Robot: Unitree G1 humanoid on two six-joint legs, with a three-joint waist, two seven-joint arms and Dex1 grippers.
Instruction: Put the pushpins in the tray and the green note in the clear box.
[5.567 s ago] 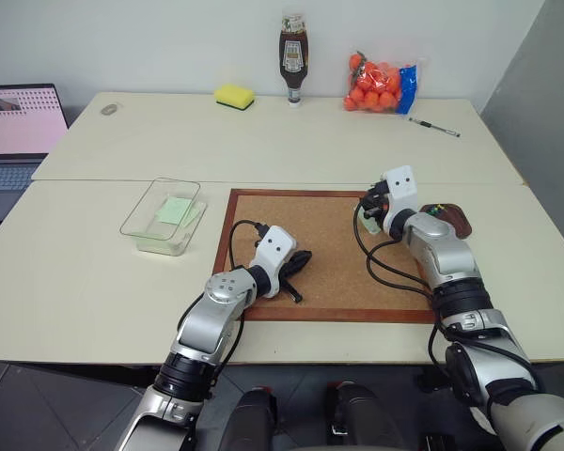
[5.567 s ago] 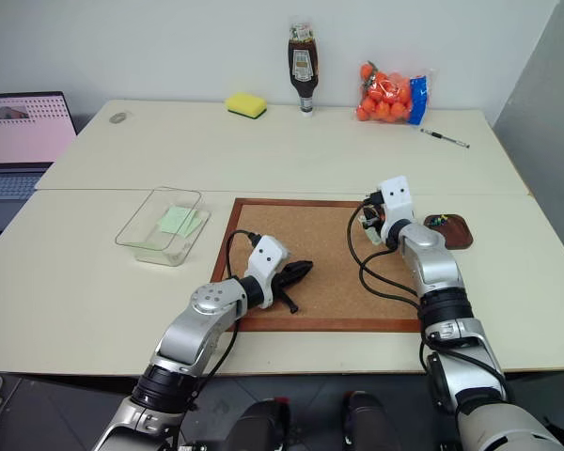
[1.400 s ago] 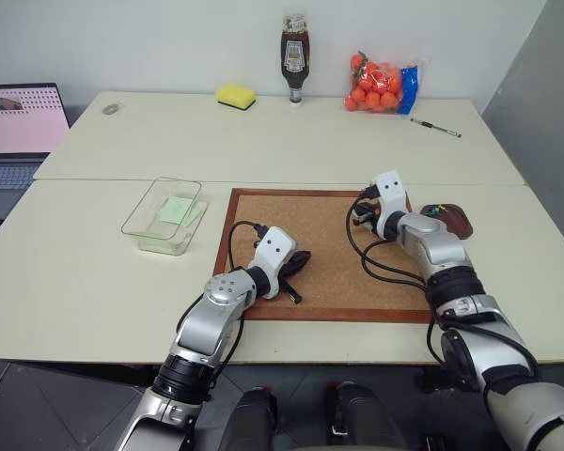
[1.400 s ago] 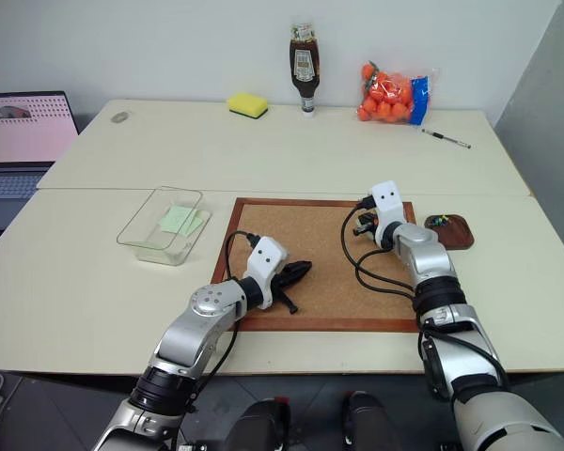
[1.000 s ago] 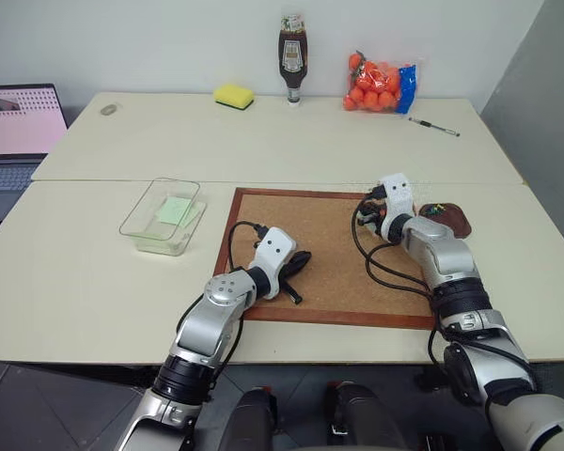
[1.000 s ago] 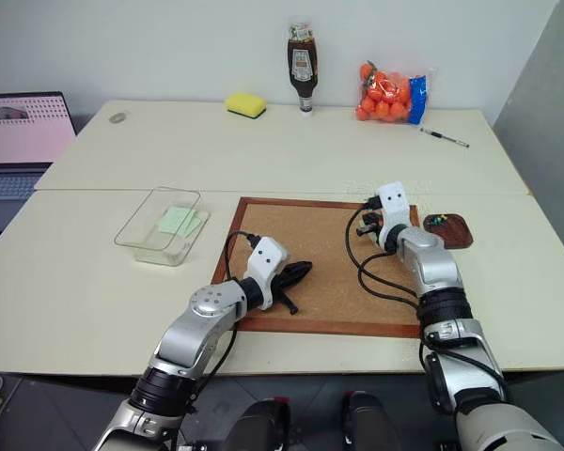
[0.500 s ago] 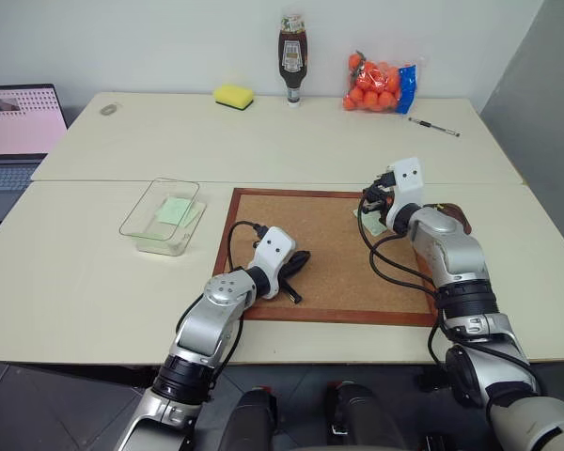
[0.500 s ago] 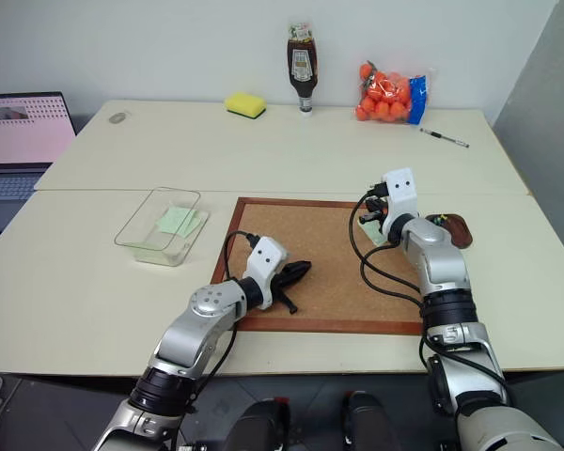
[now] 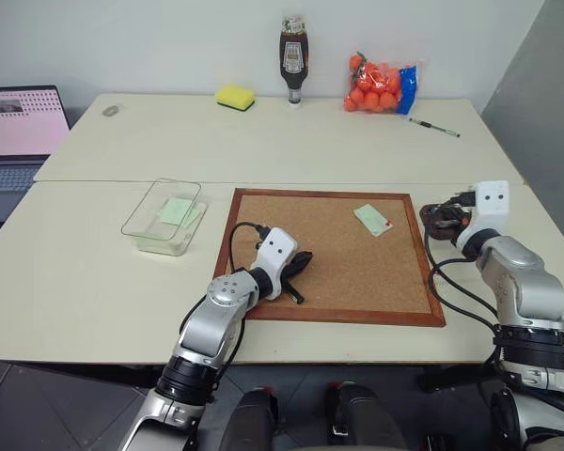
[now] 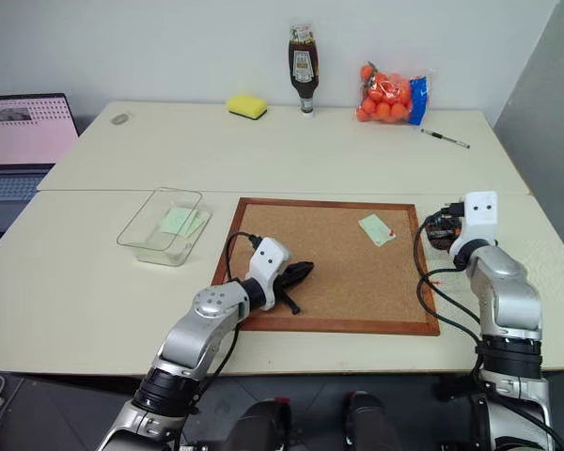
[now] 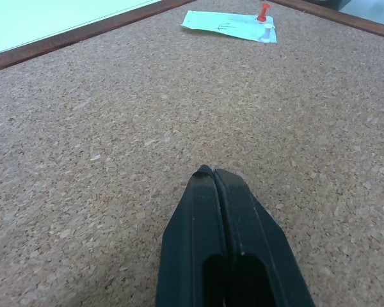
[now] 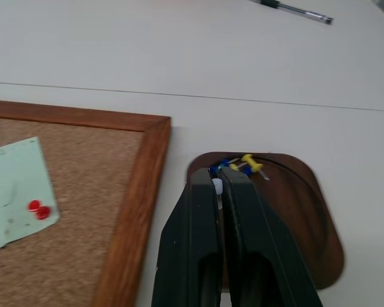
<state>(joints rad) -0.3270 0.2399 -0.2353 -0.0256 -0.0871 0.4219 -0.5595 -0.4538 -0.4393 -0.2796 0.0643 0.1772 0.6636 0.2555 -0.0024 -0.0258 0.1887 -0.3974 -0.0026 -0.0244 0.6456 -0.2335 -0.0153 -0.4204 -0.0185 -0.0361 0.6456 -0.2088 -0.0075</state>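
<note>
Tray [image 12: 307,217], dark brown, sits on the tabletop [image 9: 291,141] just beside the cork board's [image 9: 329,263] right edge. The right wrist view shows yellow and blue pushpins [image 12: 243,164] at its far rim and the right gripper [image 12: 219,176] over it, fingers clamped on a white pin; the head views do not resolve these pins. A green note [image 9: 372,219] lies flat near the board's far right corner, long axis diagonal, a red pin [image 11: 264,11] through it. Another green slip [image 9: 174,209] lies in the clear box [image 9: 139,225] off the board's left edge. The left gripper [image 11: 215,174] rests low over the cork, fingers pressed together, empty.
</note>
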